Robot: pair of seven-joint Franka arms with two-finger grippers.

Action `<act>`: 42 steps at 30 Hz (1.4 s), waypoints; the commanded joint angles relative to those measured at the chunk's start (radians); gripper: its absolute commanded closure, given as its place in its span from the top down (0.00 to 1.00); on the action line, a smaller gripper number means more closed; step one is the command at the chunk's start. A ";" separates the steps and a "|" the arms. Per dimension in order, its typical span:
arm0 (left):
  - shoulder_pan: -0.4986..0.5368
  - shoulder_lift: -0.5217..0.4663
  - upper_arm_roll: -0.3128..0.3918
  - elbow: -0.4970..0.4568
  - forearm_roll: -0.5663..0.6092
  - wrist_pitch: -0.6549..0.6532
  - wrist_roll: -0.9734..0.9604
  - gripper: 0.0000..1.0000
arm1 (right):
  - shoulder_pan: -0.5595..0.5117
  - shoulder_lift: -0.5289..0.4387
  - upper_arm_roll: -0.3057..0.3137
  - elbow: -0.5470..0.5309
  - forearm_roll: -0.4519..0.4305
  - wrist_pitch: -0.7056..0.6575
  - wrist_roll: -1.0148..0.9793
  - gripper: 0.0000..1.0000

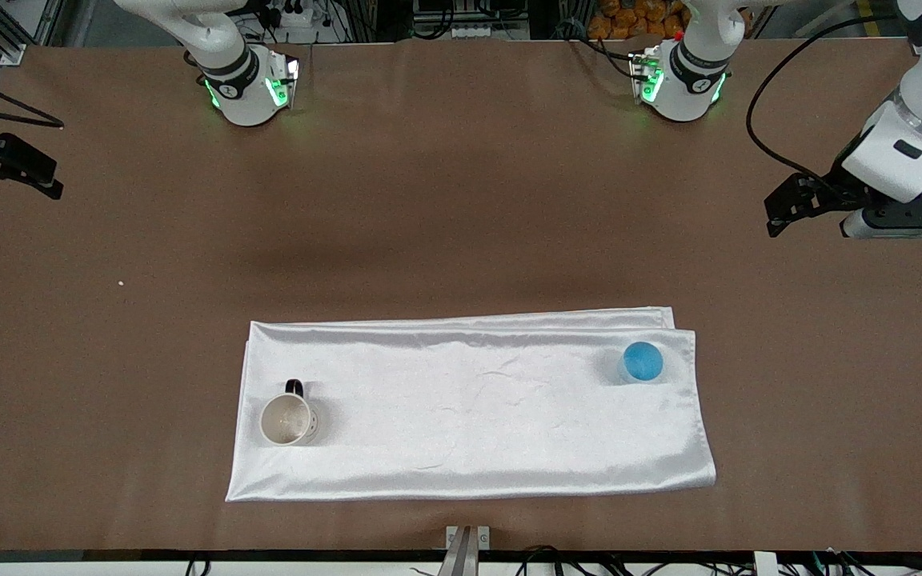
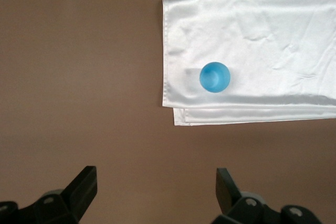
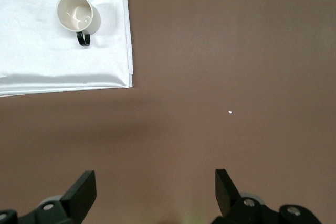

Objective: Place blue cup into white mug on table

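A: Item 1, blue cup (image 1: 642,362). Where did it sit?

B: Right-centre of the front view, upright on the white cloth (image 1: 469,408), near the cloth's corner at the left arm's end of the table (image 1: 461,200). No long axis to speak of; round, mouth up.

A: Item 2, white mug (image 1: 288,418)?

B: Lower left-centre of frame, same cloth, well apart from the cup, black handle pointing toward the robots' bases.

A: Grippers?

B: Left gripper (image 1: 813,210) hung at the right edge of frame, over bare table, jaws wide, nothing held. Right gripper (image 3: 152,192) hung over bare table at the right arm's end, wide too, empty; it waited.

A: Nearer arm?

B: Left, judging by layout. Cup lay toward the lower left from it.
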 commanded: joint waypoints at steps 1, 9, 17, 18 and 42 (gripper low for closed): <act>0.005 -0.008 -0.001 0.001 -0.011 -0.011 0.023 1.00 | -0.013 -0.011 0.005 -0.011 0.019 0.006 0.005 1.00; 0.005 -0.006 -0.001 0.001 -0.011 -0.011 0.020 1.00 | -0.013 -0.011 0.005 -0.011 0.019 0.007 0.006 1.00; 0.013 0.004 0.000 0.001 -0.020 -0.009 0.023 1.00 | 0.013 0.001 0.005 -0.011 0.020 0.002 0.009 1.00; 0.013 0.009 0.000 0.001 -0.021 -0.009 0.023 1.00 | 0.023 0.005 0.005 -0.013 0.020 0.004 0.009 1.00; 0.002 0.147 0.000 -0.003 -0.010 0.110 0.017 1.00 | 0.184 0.363 0.007 0.007 0.019 0.309 0.137 1.00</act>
